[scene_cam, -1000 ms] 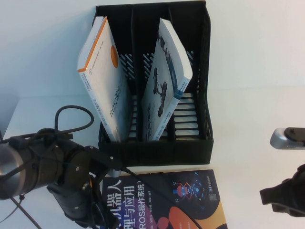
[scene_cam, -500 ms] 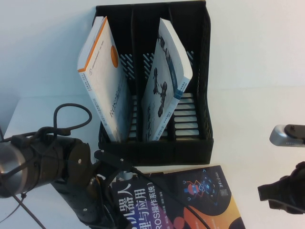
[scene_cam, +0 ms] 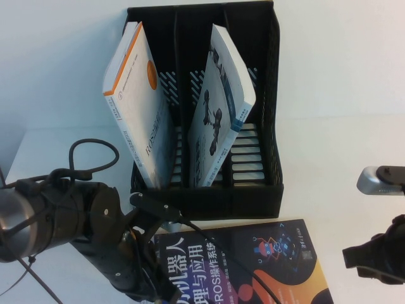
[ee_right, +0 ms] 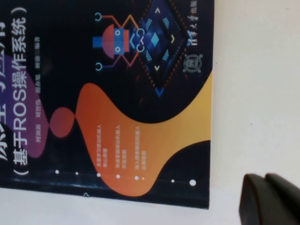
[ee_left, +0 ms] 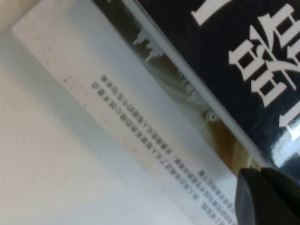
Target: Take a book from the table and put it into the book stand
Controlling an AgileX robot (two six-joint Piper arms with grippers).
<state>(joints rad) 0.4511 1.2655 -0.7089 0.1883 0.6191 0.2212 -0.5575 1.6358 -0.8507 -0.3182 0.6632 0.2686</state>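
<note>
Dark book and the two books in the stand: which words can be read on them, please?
"(基于ROS操作系统)": dark book, on its purple patch.
"ROS": thick white book, on the front cover; the rest is blurred.
The book, in the middle compartment of the book stand: title too blurred.
Small print beside the left gripper, on a white book under the dark book: unreadable.
Right gripper, near the dark book's corner: no text.

white table (scene_cam: 335, 95), book stand (scene_cam: 253, 193), dark book (scene_cam: 253, 266)

Plain white wall (scene_cam: 57, 57) behind, evenly and brightly lit.
</note>
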